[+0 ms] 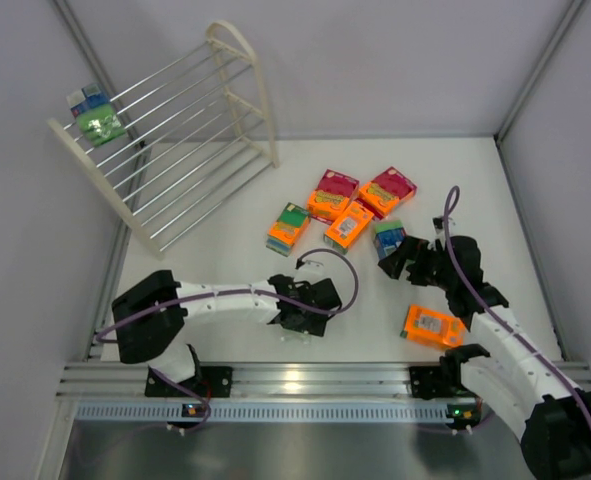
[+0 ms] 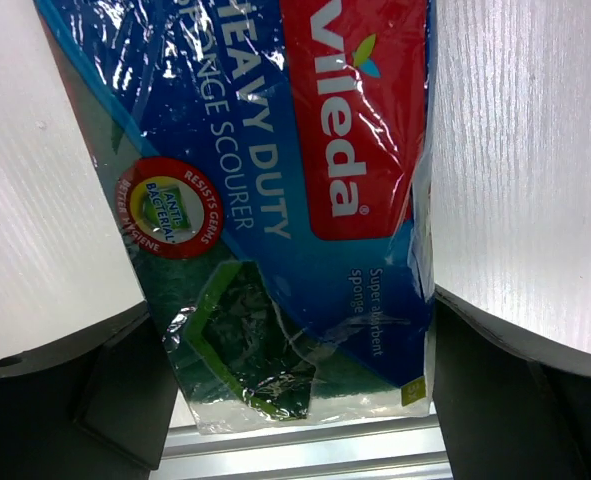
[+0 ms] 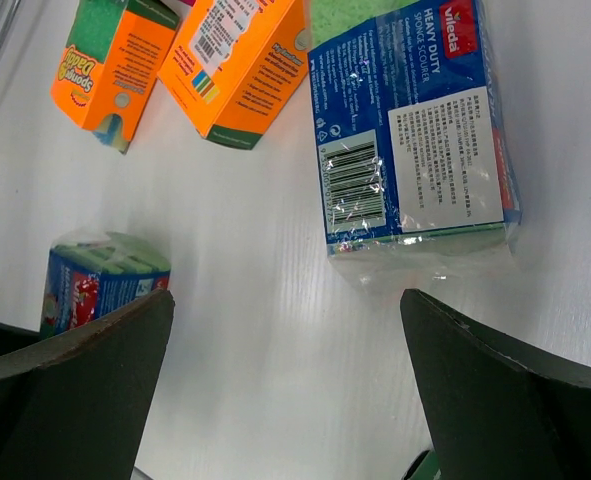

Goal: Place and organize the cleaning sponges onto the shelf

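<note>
From above, the shelf (image 1: 165,150) stands at the far left of the counter (image 1: 225,240), tilted against the wall, with one blue-and-green pack (image 1: 95,115) lying on its upper rods. Four orange packs (image 1: 350,225) cluster mid-counter and a fifth orange pack (image 1: 434,326) lies alone beside the right arm. The left gripper (image 1: 305,305) sits low over the counter, near the rail (image 1: 275,380); the right gripper (image 1: 397,255) is just beside a blue-labelled pack (image 1: 388,238). In the left wrist view, the left gripper (image 2: 290,320) is closing on a Vileda pack (image 2: 275,200), its fingers (image 2: 105,390) still open on both sides of it, with the rail (image 2: 305,455) showing below. In the right wrist view, the right gripper (image 3: 285,300) is spread wide with only bare counter between its fingers (image 3: 495,380). The blue-labelled pack (image 3: 415,150) lies just ahead, barcode up, two orange packs (image 3: 240,65) lie beyond, and a small pack (image 3: 100,280) stands by the left finger.
</note>
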Robot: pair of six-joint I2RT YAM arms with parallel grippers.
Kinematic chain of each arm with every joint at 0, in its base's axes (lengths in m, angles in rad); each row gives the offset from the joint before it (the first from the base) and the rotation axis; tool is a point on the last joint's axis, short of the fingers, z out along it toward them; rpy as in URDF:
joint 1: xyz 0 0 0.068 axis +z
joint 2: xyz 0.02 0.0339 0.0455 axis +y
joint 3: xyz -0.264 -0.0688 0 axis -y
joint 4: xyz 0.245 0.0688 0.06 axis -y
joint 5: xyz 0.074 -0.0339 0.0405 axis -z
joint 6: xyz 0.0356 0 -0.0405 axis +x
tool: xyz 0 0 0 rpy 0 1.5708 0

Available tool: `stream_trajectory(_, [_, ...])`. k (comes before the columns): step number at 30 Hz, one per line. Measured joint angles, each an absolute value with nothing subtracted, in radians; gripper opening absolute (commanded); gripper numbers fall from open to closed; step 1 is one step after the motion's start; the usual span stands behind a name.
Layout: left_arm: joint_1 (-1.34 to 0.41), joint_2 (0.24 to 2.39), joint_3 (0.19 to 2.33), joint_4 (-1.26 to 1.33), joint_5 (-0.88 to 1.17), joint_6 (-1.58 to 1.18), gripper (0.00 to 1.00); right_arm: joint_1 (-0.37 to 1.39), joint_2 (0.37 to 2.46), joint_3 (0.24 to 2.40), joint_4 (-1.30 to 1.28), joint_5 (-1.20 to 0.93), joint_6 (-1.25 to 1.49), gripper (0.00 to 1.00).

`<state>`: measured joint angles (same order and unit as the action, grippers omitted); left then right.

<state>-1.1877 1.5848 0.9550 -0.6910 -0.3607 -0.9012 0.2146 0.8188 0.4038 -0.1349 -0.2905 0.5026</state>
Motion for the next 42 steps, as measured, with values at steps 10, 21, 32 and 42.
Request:
stream_trajectory(10, [-1.193, 1.575, 0.927, -0.696, -0.392, -0.968, 0.7, 0.216, 0.812, 0.404, -0.136, -0.29, 0.509, 0.99])
stream_trajectory(21, [-1.173, 1.444, 1.047, -0.726, -0.458, -0.812, 0.72, 0.222, 0.812, 0.404, -0.135, -0.29, 0.518, 1.0])
stream_trajectory(32, [-0.665, 1.404, 1.522, -0.742, -0.579, -0.527, 0.74, 0.228, 0.877, 0.4, -0.089, -0.294, 0.548, 0.99])
stream_trajectory(42, [-0.418, 1.701, 2.103, -0.734, -0.621, -0.351, 0.73, 0.234, 0.917, 0.4, -0.042, -0.295, 0.561, 0.99])
